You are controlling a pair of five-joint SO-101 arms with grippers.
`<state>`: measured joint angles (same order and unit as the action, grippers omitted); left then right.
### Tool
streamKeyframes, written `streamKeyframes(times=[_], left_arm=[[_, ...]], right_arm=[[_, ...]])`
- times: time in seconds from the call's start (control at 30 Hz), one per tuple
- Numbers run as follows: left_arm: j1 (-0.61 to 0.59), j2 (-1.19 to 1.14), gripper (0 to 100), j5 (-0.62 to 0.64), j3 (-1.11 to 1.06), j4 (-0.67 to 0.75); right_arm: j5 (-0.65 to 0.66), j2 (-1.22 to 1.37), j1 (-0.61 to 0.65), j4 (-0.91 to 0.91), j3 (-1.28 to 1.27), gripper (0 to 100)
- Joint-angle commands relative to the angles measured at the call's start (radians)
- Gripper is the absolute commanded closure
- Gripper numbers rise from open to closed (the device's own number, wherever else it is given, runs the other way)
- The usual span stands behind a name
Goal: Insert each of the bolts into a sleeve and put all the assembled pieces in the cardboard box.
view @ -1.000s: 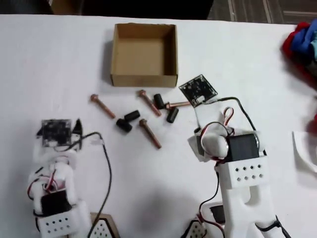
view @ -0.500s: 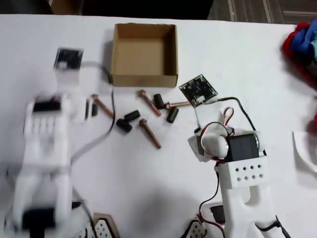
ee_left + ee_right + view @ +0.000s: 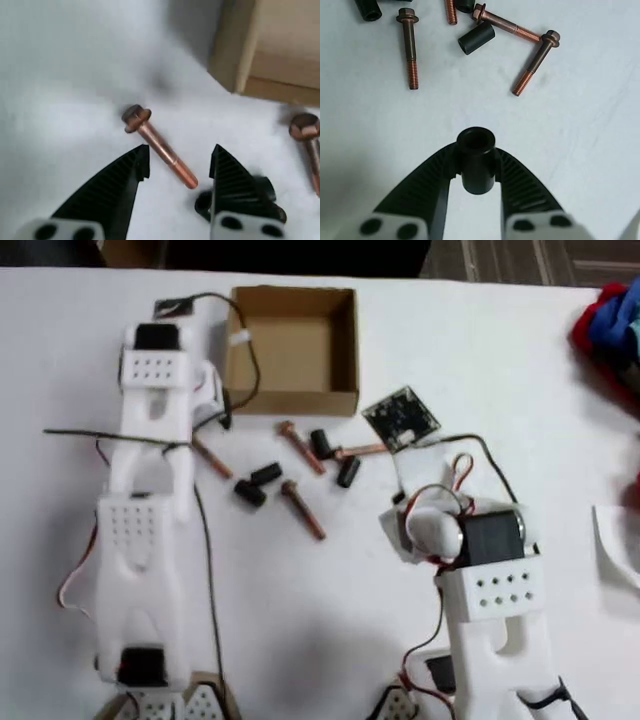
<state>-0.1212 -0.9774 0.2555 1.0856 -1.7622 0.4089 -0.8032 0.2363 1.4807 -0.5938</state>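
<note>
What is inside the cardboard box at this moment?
The cardboard box shows a bare floor with nothing lying on it. A black cable from the left arm crosses over its left side. The floor strip just behind its near wall is hidden.

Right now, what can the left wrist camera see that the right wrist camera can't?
Only the left wrist view: a corner of the cardboard box, and the open left gripper over a bolt. Only the right wrist view: the right gripper clamped on a black sleeve. Both: copper bolts and loose black sleeves on the white table.
</note>
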Motion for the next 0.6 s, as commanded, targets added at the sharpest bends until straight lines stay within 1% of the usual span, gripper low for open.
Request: streamKeyframes(times=[0.0,0.2,0.37,0.5,0.53,0.57], left_arm=[[-0.032,-0.068,79,0.04,0.079,-0.021],[-0.04,-0.126,79,0.044,0.085,-0.012],[-0.061,-0.181,79,0.112,0.087,0.031],[-0.083,-0.213,79,0.126,0.087,0.052],[-0.084,-0.213,81,0.126,0.087,0.052],[-0.084,-0.213,86,0.124,0.087,0.054]], right_arm=[[0.009,-0.028,-0.007,-0.012,0.008,97.4],[0.009,-0.03,-0.008,-0.012,0.008,97.4],[0.002,-0.035,-0.008,-0.008,0.006,97.4],[0.002,-0.035,-0.007,-0.008,0.006,97.5],[0.002,-0.035,-0.008,-0.007,0.006,97.7],[0.002,-0.035,-0.008,-0.002,0.005,97.7]])
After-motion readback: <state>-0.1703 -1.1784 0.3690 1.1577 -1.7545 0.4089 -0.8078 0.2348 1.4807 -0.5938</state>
